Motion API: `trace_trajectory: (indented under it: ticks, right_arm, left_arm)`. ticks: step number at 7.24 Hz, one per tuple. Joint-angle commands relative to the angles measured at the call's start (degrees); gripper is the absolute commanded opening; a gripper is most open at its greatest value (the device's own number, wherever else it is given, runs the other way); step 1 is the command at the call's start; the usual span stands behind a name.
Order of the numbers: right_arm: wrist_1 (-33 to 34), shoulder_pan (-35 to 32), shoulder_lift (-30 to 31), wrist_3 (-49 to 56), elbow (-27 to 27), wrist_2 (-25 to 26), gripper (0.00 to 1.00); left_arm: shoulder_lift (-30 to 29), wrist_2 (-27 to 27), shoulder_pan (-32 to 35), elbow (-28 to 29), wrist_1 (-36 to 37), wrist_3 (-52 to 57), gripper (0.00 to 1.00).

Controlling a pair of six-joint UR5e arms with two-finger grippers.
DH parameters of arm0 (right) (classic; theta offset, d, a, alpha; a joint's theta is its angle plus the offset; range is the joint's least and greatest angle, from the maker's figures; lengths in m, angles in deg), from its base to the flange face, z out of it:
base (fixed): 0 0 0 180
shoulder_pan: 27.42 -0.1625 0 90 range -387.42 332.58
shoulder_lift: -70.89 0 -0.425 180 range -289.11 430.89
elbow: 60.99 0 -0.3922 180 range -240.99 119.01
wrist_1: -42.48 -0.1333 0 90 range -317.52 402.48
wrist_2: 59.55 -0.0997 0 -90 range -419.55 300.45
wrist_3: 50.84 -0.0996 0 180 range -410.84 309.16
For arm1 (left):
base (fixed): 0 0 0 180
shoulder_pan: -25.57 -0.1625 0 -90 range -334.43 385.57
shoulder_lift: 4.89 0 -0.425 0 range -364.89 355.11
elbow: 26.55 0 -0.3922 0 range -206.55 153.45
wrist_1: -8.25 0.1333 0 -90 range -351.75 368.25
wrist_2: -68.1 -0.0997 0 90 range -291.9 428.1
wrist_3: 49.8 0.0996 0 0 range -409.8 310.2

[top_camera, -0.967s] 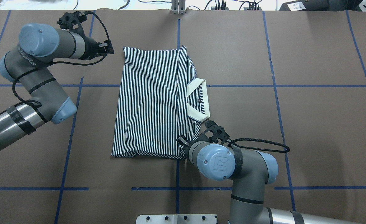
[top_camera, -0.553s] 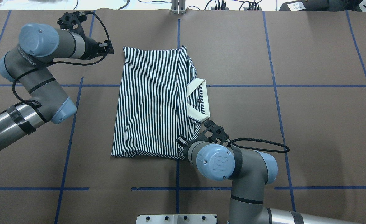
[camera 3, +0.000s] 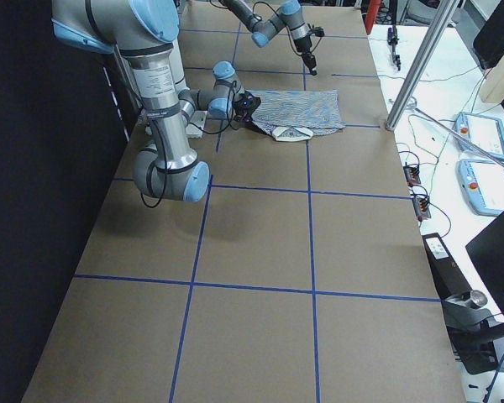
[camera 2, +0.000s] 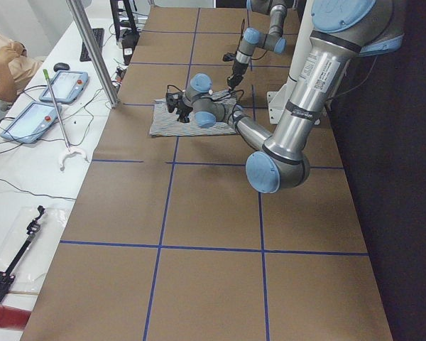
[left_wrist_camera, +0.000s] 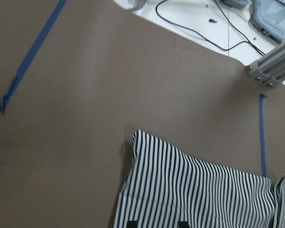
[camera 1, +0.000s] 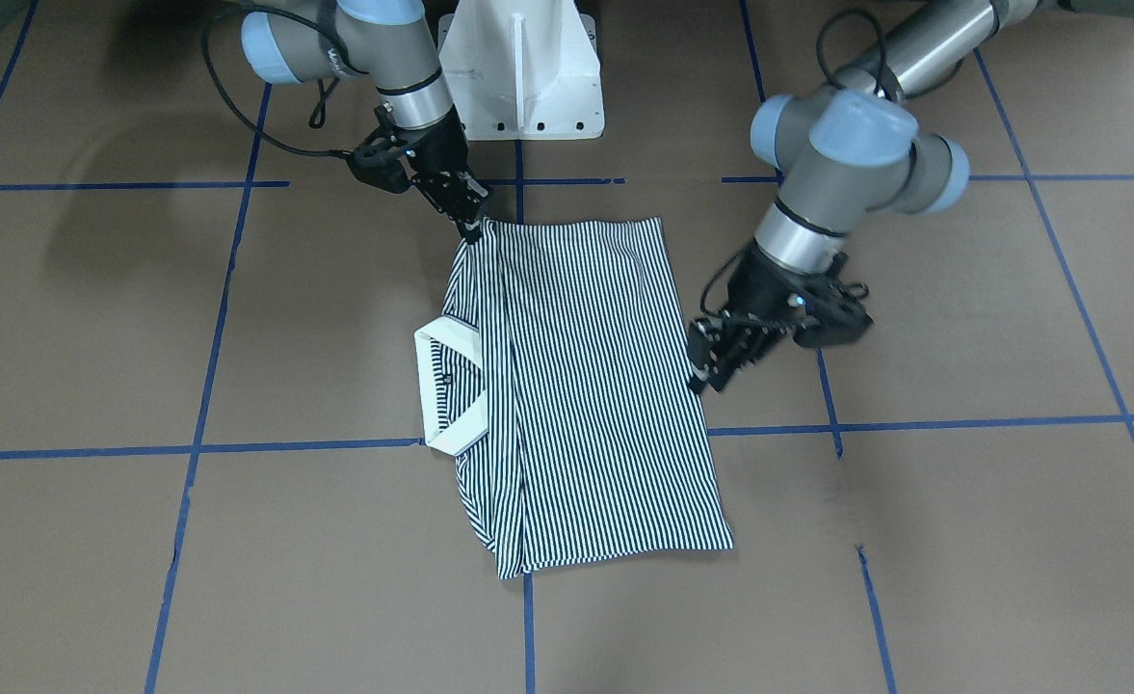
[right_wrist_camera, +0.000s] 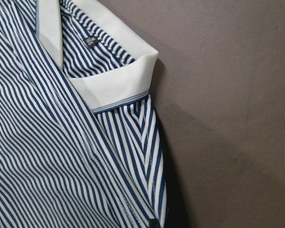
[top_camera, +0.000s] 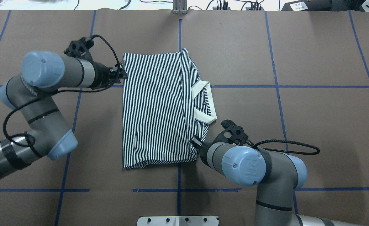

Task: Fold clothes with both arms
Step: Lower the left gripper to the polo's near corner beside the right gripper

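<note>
The striped polo shirt [top_camera: 154, 106] lies folded into a long rectangle on the brown table, its cream collar [top_camera: 206, 105] at the right side. My left gripper [top_camera: 122, 74] sits at the shirt's left edge near the far corner. It is open, and the left wrist view shows striped cloth [left_wrist_camera: 194, 190] between its fingertips [left_wrist_camera: 131, 223]. My right gripper [top_camera: 196, 142] is shut on the shirt's near right corner, just below the collar [right_wrist_camera: 118, 83]. From the front, the shirt [camera 1: 586, 386] lies between the right gripper [camera 1: 473, 224] and the left gripper [camera 1: 704, 366].
Blue tape lines [top_camera: 275, 86] grid the brown table. The white pedestal base [camera 1: 523, 67] stands at the robot's side. A metal post [top_camera: 179, 6] and cables line the far edge. A side bench holds tablets [camera 2: 46, 99], with a person's arm [camera 2: 3, 64] beside it.
The left gripper has come down and right from beyond the far left corner to the shirt's left edge. The right arm moved right, dragging the shirt's near end and collar with it.
</note>
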Motion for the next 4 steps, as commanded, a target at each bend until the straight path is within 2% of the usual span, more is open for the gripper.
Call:
trace_trajectory:
  ticks: [1,2,4]
  right_arm:
    - [0.0,0.5,1.1,-0.2,1.3,0.2,0.0]
    - [-0.1,0.6,1.1,-0.2,1.5,0.2,0.0]
    - [-0.1,0.6,1.1,-0.2,1.5,0.2,0.0]
  left_arm:
    - [7.0,-3.6,-10.4,-10.2,3.8,-8.6,0.48]
    - [9.1,-4.3,-14.8,-11.3,4.3,-13.3,0.5]
    - [9.2,-5.4,-19.4,-11.3,6.5,-16.5,0.54]
